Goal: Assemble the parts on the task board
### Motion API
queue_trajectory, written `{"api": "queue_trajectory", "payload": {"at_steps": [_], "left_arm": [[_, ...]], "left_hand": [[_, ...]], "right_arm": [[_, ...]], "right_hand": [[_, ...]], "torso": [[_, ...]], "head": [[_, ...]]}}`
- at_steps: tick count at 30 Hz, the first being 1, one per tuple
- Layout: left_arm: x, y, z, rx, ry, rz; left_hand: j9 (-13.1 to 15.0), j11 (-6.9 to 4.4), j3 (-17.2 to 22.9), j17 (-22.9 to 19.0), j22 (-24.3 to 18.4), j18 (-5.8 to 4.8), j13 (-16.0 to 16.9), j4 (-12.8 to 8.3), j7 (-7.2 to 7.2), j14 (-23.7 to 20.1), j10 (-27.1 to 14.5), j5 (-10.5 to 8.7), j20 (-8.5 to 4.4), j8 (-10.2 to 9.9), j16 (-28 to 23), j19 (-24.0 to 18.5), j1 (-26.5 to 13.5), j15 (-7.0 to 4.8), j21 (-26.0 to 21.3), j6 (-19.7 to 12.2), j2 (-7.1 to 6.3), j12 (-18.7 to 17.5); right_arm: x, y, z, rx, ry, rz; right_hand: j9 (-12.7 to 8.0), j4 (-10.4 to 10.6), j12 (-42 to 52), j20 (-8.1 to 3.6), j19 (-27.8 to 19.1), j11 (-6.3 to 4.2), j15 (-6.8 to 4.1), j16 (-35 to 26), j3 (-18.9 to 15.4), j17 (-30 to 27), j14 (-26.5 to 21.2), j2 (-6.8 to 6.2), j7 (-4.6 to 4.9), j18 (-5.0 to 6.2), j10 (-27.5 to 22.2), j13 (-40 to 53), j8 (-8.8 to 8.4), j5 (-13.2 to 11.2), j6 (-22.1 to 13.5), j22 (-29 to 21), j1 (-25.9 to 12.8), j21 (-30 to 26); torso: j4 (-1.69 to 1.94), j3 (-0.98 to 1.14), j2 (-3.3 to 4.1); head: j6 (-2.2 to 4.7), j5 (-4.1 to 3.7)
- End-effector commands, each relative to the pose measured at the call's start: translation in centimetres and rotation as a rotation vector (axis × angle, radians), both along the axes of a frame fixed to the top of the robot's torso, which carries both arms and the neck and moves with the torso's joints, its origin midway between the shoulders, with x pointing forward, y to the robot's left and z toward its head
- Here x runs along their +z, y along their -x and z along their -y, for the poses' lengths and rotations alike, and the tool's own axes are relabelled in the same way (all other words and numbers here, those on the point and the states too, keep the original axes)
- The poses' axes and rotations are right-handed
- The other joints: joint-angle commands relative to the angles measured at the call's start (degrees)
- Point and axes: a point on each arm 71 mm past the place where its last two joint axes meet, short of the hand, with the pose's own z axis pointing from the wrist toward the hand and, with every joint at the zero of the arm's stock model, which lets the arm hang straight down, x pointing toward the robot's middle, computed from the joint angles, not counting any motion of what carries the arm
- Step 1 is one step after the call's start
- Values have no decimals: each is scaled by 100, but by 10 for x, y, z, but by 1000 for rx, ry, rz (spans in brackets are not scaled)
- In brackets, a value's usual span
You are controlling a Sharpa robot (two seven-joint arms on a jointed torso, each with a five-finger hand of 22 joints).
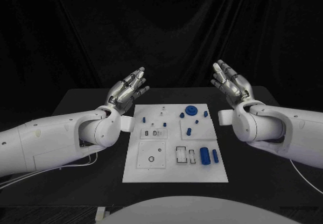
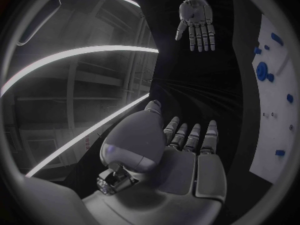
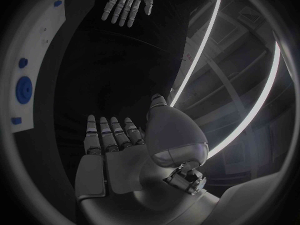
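Task board [image 1: 173, 175] lies flat at centre of the black desk [image 1: 80, 100]. Left hand [image 1: 128, 90] and right hand [image 1: 230, 82] are raised over the desk's far part, one to each side of the board, fingers straight and apart, nothing held. Head view: blue parts on the board, a round gear-like piece [image 1: 191, 110] near its far end, a blue cylinder [image 1: 204, 155] nearer. Left wrist view catches the board's edge [image 2: 284, 130] and the opposite hand, palm facing.
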Motion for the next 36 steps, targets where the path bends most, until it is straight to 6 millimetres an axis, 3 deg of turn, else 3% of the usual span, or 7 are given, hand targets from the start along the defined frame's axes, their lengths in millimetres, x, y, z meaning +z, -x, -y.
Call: {"api": "queue_trajectory", "payload": {"at_steps": [1,9,16,20,25,27,36], "left_arm": [[13,-1,-8,3,5,152],[22,5,-29,11,-87,223],[25,8,-35,4,-100,226],[25,7,-34,-8,-96,224],[25,7,-34,-24,-92,225],[25,7,-34,-29,-92,227],[24,6,-33,-48,-90,225]], "left_hand": [[45,280,33,105,83,41,127,-10,153,512,343,123,61,107,550,369,143,148,204,373,-21,561],[72,342,114,124,154,-45,146,-22,355,1089,402,292,92,274,1210,864,387,286,456,786,-128,1151],[63,406,184,108,136,-137,123,-42,350,1147,349,399,92,270,1311,904,556,359,462,745,-185,1278],[63,425,214,109,131,-160,117,-48,348,1172,337,422,93,270,1348,914,607,377,463,741,-191,1313],[61,438,256,108,124,-191,107,-59,346,1187,311,452,94,267,1379,923,682,401,463,723,-207,1344],[59,439,272,105,119,-201,101,-63,343,1176,295,462,93,263,1373,920,709,409,459,708,-213,1346],[61,439,341,101,108,-234,89,-91,358,1160,255,511,91,266,1385,930,818,426,458,714,-234,1385]], "right_arm": [[15,-11,4,2,105,24],[67,-39,-4,158,393,156],[91,-58,-32,404,1065,364],[88,-66,-46,457,1333,456],[76,-73,-59,492,1493,494],[72,-74,-63,498,1514,501],[51,-81,-76,546,1586,466]], "right_hand": [[219,-181,1451,581,2570,845,517,1549,277,381,2704,-253,838,65,1747,188,282,1019,1446,632,1026,1373],[293,-509,1593,440,3587,754,175,1607,536,267,3934,-321,839,268,2426,112,177,663,2083,609,1602,1592],[412,-517,1343,-296,5492,258,-555,2358,737,811,6262,-402,660,261,3378,127,266,-706,3178,888,1895,2289],[447,-380,833,-645,6121,-8,-893,3559,1118,1650,6915,-650,418,241,3997,124,228,-927,3569,1541,1960,3226],[490,-205,334,-740,6481,-49,-972,5721,1474,4425,7359,-1023,414,-21,4335,141,198,-1366,3765,3967,1760,5288],[527,-38,261,-725,6486,-43,-965,6007,1699,4807,7370,-1300,445,-65,4418,150,208,-1389,3870,4395,1615,5627],[598,-144,-29,-693,6389,-31,-942,6514,2212,5463,7362,-1481,399,-123,4438,146,183,-725,3893,5155,1844,6207]], "torso": [[6,2,-1],[8,-6,14],[50,-30,144],[68,-36,206],[93,-50,274],[106,-53,284],[116,-71,258]], "head": [[-50,17],[-50,47],[-50,8],[-50,3],[-36,-44],[-45,-56],[-50,-28]]}}
